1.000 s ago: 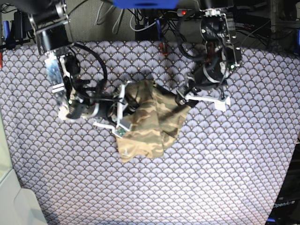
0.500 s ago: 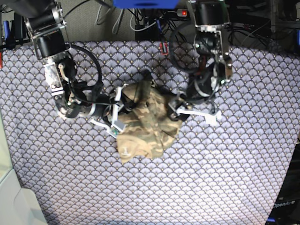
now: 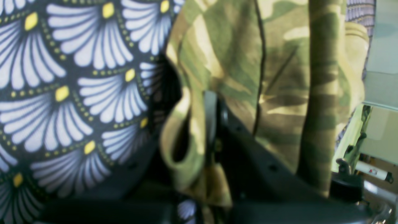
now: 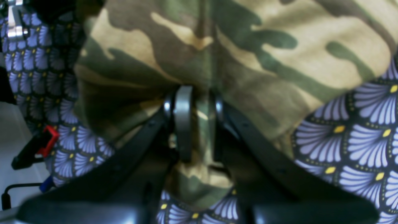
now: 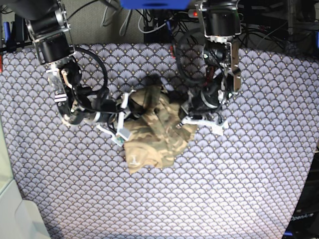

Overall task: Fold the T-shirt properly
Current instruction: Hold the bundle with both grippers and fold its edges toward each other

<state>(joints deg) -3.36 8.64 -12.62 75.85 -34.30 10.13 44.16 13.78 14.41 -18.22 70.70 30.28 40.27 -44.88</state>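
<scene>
The camouflage T-shirt [image 5: 152, 132] lies bunched in a heap on the middle of the table. My left gripper [image 5: 183, 119] is at the heap's right edge. In the left wrist view the left gripper [image 3: 202, 130] is shut on a fold of the T-shirt [image 3: 279, 77], with cloth draped over its dark fingers [image 3: 211, 115]. My right gripper [image 5: 124, 122] is at the heap's left edge. In the right wrist view the right gripper [image 4: 200, 124] is shut on a pinched ridge of the T-shirt [image 4: 248, 46], held between both fingers [image 4: 183, 124].
A purple scallop-patterned cloth [image 5: 224, 189] covers the table. Cables and dark equipment [image 5: 159, 25] run along the back edge. A red and black clip [image 4: 40, 144] lies by the table's edge. A white surface [image 5: 15, 214] borders the near left corner.
The left gripper has moved in to the shirt's right edge and gone from wide open to shut on the cloth. The right gripper kept its hold and shifted only slightly.
</scene>
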